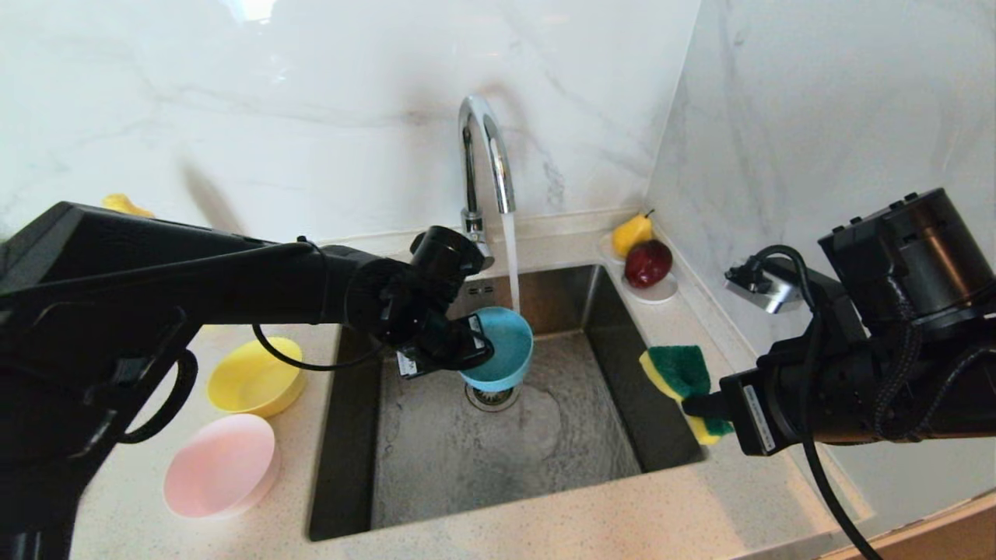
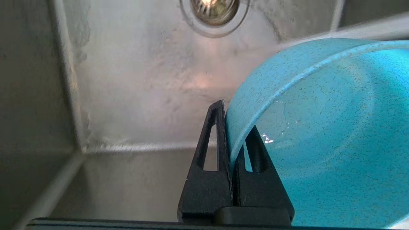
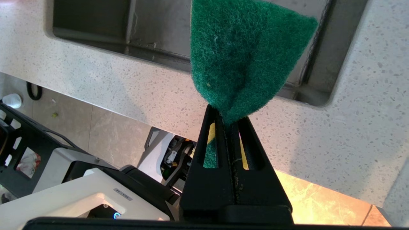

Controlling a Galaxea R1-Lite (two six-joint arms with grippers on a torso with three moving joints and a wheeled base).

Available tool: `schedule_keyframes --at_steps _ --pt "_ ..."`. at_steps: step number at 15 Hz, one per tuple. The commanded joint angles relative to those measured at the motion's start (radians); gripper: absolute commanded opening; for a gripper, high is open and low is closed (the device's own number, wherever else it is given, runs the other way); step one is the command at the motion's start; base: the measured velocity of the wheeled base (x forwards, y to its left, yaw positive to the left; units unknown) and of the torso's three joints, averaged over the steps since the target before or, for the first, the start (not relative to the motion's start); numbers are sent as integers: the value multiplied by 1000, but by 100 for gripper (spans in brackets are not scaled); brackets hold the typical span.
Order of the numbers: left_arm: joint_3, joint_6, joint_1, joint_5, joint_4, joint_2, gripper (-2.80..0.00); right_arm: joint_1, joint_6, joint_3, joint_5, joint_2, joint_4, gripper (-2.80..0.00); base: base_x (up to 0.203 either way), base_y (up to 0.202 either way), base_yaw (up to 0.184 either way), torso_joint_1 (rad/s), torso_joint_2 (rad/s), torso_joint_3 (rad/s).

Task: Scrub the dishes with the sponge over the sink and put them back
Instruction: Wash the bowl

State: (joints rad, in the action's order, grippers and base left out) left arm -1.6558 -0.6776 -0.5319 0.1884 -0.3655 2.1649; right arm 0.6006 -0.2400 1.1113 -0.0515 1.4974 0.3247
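Clearance over my sink (image 1: 607,327)

Front basin floor lies open; teal bowl (image 1: 502,346), water stream (image 1: 511,260) and faucet (image 1: 486,155) block the middle and rear.

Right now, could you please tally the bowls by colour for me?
Teal-blue bowl, in the left gripper over the sink: 1
Yellow bowl, on the counter: 1
Pale pink bowl, on the counter: 1
Total: 3

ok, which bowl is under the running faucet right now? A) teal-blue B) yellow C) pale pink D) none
A: the left end effector pinches the rim of the teal-blue bowl under the faucet stream over the sink.
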Motion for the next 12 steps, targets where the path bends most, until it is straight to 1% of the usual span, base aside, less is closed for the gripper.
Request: schedule_keyframes --at_steps 1,3,6,9,12 --pt "-37 -4 0 3 -7 27 -280 -4 -1 1 -1 4 -1 -280 0 0 0 0 0 0" --pt "-68 -4 1 6 -7 47 -280 -5 0 4 1 3 -2 -280 0 0 0 0 0 0" --pt "-117 1 1 41 -9 97 -280 -7 -1 2 1 -3 -2 -280 0 0 0 0 0 0" --pt "-187 3 1 46 -28 147 -280 -28 4 -1 1 -5 -3 -280 0 0 0 0 0 0" --pt "-208 -2 5 55 -40 168 -280 -36 4 -2 -5 0 -4 -280 0 0 0 0 0 0"
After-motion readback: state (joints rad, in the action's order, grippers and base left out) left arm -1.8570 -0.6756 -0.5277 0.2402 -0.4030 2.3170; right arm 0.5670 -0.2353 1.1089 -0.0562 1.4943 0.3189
